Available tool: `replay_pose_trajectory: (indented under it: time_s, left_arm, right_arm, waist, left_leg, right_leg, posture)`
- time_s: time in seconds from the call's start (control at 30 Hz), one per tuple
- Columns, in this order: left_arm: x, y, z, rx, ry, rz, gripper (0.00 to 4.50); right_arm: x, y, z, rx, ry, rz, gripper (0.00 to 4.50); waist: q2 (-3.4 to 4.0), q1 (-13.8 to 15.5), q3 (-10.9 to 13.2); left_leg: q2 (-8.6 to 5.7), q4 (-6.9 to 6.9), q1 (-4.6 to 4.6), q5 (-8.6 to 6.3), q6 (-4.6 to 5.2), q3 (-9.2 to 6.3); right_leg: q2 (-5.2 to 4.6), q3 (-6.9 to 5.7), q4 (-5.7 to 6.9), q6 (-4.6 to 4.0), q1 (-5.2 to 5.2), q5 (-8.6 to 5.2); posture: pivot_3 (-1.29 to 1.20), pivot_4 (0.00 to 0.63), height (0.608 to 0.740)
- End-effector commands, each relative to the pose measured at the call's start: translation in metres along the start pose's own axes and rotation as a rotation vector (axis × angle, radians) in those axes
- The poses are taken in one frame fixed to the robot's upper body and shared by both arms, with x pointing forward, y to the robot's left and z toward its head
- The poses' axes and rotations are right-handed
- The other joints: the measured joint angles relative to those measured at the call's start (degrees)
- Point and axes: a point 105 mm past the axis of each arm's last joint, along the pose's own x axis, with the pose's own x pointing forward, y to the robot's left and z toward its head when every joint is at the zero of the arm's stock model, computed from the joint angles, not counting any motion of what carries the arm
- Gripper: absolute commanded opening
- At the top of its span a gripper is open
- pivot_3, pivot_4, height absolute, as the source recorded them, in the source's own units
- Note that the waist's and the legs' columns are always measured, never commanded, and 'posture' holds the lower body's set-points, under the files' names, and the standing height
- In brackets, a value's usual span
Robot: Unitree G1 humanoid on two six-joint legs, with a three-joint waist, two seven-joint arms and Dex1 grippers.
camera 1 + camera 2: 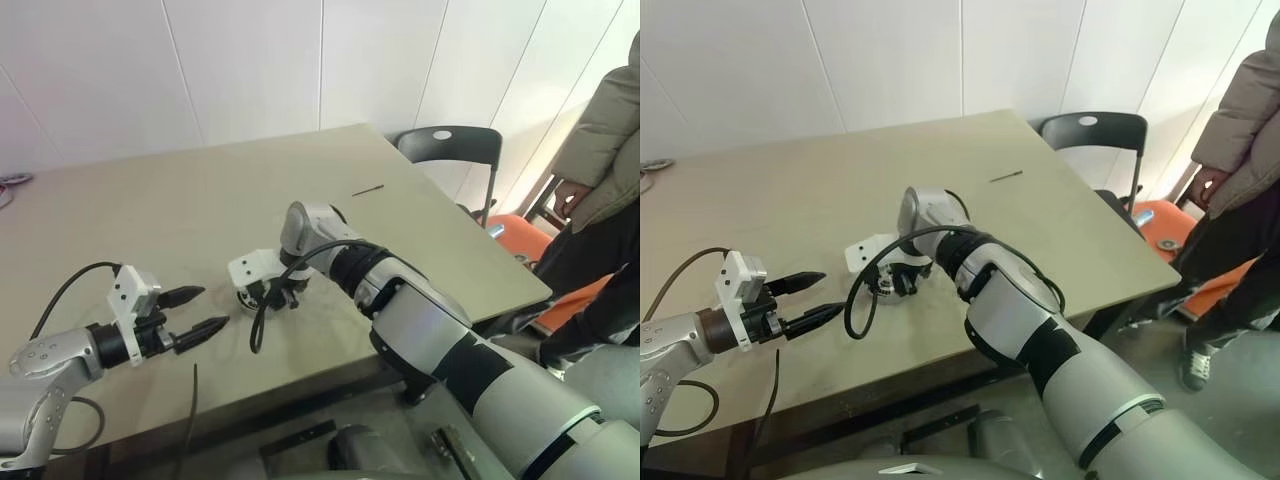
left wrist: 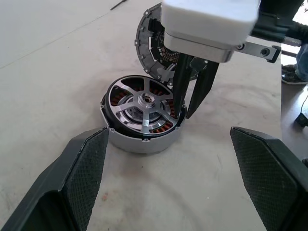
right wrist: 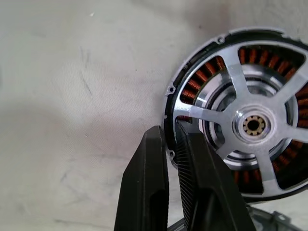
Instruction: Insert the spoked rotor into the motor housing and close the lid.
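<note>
The motor housing [image 2: 139,142], a shallow silver shell with copper windings [image 3: 195,91], rests on the beige table. The spoked rotor [image 2: 144,101] sits inside it, hub [image 3: 254,125] up. My right gripper [image 3: 171,127] points down at it, shut on the rotor's dark rim, with one finger through a spoke gap and the other outside the shell. The lid [image 2: 147,43] leans tilted just behind, partly hidden by the right wrist. My left gripper [image 1: 205,312] hovers open a short way to the left of the housing, pointing at it with nothing between its fingers.
A thin dark rod [image 1: 368,189] lies farther back on the table [image 1: 150,220]. Black cables [image 1: 255,330] trail near the front edge. Past the table's right edge are a dark chair [image 1: 450,145], an orange seat [image 1: 525,235] and a standing person [image 1: 600,130].
</note>
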Motion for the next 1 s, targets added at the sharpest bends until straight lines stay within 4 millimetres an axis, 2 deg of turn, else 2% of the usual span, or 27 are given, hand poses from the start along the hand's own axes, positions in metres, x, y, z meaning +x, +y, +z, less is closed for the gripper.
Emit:
replay_pose_trajectory:
  time_s: [0.03,0.1,0.13,0.27,0.47,0.7,1.0]
  left_arm:
    - [-0.001,0.0,0.013,0.055,-0.03,0.0,4.33]
    - [-0.001,0.0,0.013,0.054,-0.03,-0.002,4.33]
    - [-0.001,0.0,0.013,0.054,-0.03,-0.003,4.33]
    - [-0.001,-0.001,0.012,0.052,-0.029,-0.004,4.33]
    - [-0.002,-0.001,0.012,0.05,-0.028,-0.006,4.33]
    - [-0.003,0.0,0.012,0.051,-0.026,-0.009,4.33]
    - [-0.001,0.004,0.017,0.063,-0.025,-0.025,4.33]
  right_arm:
    - [0.002,-0.003,0.011,-0.074,0.012,-0.029,0.01]
    - [0.002,-0.003,0.01,-0.084,0.016,-0.032,0.01]
    - [0.003,-0.003,0.01,-0.086,0.015,-0.032,0.44]
    - [0.003,-0.004,0.012,-0.075,0.011,-0.041,1.55]
    - [-0.008,-0.003,0.019,-0.125,-0.014,-0.018,1.55]
    - [-0.035,0.0,0.021,-0.277,-0.057,0.003,1.55]
    - [-0.045,-0.01,0.017,-0.33,-0.028,-0.097,1.55]
  waist:
    - [0.0,0.0,0.0]
    - [0.0,0.0,0.0]
    - [0.0,0.0,0.0]
    - [-0.01,0.1,0.0]
    - [0.01,0.1,0.0]
    - [0.01,0.2,0.0]
    - [0.01,0.1,0.0]
  left_leg:
    - [0.0,0.0,-0.02,0.0,0.0,0.0]
    - [0.01,0.0,-0.01,0.0,0.0,-0.01]
    - [0.01,0.0,0.0,0.0,0.0,-0.01]
    - [0.01,0.0,-0.07,0.0,0.0,0.0]
    - [0.01,0.0,-0.07,0.0,0.0,0.0]
    - [0.0,-0.09,-0.19,0.0,0.0,0.02]
    - [-0.01,-0.08,-0.16,0.0,0.0,0.0]
  right_leg:
    - [0.0,0.01,0.02,0.0,-0.03,0.0]
    - [0.0,0.01,0.03,-0.01,-0.03,0.0]
    - [0.0,0.01,0.03,-0.01,-0.03,0.0]
    - [0.0,0.03,0.02,-0.01,-0.1,0.0]
    - [0.0,0.06,0.03,-0.02,-0.09,0.0]
    - [-0.02,0.03,-0.08,0.13,-0.16,0.09]
    - [-0.02,0.04,-0.06,0.09,-0.16,0.09]
  posture:
    - [0.0,0.0,0.74]
    - [0.0,0.0,0.74]
    - [0.0,0.0,0.74]
    - [0.0,0.0,0.74]
    - [0.0,0.0,0.74]
    - [0.0,0.0,0.74]
    - [0.0,0.0,0.74]
